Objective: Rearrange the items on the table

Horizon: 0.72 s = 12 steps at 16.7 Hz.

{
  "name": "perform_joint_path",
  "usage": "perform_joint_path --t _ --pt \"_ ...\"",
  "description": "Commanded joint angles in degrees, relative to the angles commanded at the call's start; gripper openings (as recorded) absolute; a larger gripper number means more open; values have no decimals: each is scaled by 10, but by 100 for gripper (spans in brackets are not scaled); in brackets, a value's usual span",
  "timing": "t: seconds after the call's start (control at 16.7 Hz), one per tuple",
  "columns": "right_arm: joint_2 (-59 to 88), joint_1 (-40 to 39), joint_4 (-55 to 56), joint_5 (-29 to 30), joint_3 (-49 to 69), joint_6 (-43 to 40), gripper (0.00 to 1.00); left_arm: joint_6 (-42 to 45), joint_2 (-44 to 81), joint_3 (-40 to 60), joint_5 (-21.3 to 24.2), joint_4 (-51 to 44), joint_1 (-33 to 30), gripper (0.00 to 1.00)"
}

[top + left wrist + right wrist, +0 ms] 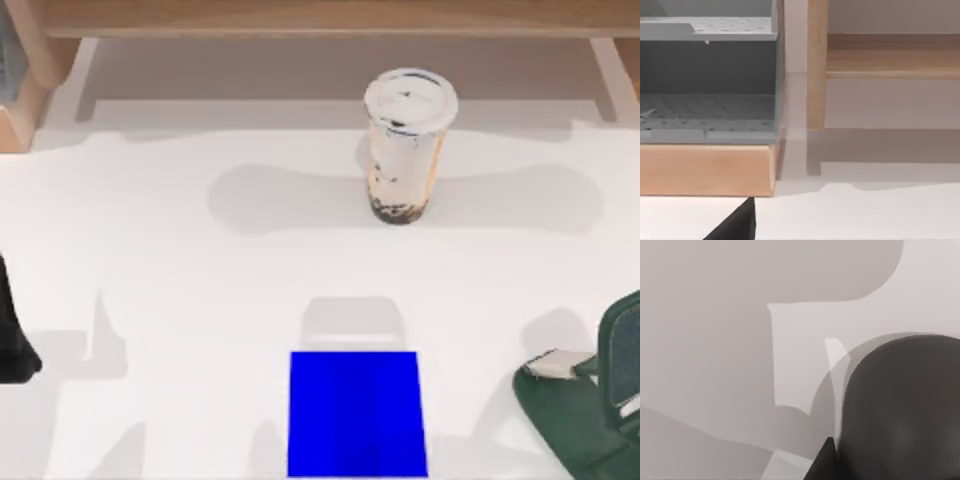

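The cup (404, 150) stood beyond the blue mat (357, 412): tall, tippy, slick; grip mid-body; mouse (900, 410) under right arm; pincer states untellable.

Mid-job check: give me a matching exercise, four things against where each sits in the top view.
Things:
1. cup
2. blue mat
3. left arm
4. right arm

Places in the top view:
A. bottom edge, centre
B. left edge
C. upper middle of the table
D. bottom right corner

Pairs: 1-C, 2-A, 3-B, 4-D
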<state>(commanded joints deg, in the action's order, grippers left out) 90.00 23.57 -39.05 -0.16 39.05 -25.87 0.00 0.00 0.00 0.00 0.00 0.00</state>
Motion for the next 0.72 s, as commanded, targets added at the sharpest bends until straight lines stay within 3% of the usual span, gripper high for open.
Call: perform_joint_path --t 0.3,0.72 --pt "-11 1 -24 0 16 0 0 0 0 0 0 0 0 100" --pt "-71 3 -189 0 117 -3 0 0 0 0 0 0 0 100"
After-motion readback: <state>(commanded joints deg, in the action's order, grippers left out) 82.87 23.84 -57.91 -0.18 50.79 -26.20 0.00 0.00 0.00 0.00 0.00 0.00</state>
